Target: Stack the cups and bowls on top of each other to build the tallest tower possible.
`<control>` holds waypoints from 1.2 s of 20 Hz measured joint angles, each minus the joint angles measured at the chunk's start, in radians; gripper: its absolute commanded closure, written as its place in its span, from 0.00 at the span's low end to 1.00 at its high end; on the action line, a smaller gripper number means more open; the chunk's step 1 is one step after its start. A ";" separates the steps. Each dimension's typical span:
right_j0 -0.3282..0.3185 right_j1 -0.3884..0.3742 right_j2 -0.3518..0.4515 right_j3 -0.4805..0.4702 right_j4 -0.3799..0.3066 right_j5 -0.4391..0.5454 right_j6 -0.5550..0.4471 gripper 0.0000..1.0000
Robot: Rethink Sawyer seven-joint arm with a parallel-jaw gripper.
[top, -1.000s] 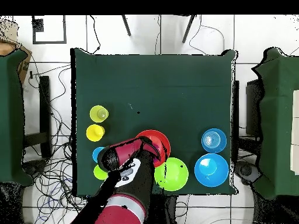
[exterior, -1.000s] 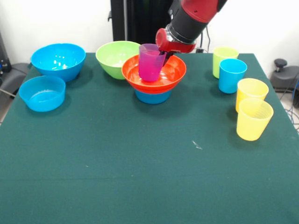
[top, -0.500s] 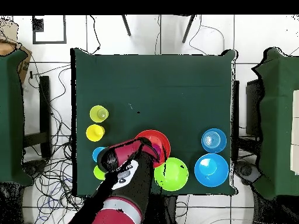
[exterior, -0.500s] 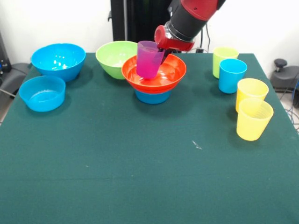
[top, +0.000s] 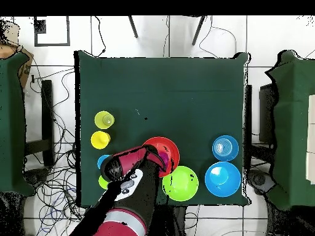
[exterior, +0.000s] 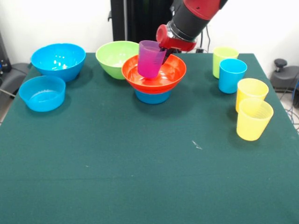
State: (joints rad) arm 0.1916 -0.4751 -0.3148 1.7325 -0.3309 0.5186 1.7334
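Note:
My gripper (exterior: 163,55) is shut on the right rim of the translucent purple cup (exterior: 149,59), which hangs tilted just above the inside of the wide orange bowl (exterior: 175,77). That bowl rests on a small blue bowl (exterior: 153,97) at the table's far middle. In the overhead view the arm and the gripper cover part of the orange bowl (top: 167,146).
A lime green bowl (exterior: 112,58) stands close behind the stack on its left. A large blue bowl (exterior: 58,60) and a smaller blue bowl (exterior: 42,93) are at the left. At the right stand a green cup (exterior: 224,52), a blue cup (exterior: 232,75) and two yellow cups (exterior: 251,91) (exterior: 253,119).
The purple cup has barely moved and is still tilted, held by my gripper. Nothing else on the table has moved.

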 measured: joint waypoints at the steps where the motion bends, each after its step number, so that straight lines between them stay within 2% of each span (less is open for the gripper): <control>1: 0.000 0.000 0.000 0.000 0.002 0.000 0.005 1.00; 24: -0.009 0.000 0.000 0.000 0.031 0.000 0.015 1.00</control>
State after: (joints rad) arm 0.1824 -0.4751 -0.3147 1.7321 -0.2996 0.5186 1.7482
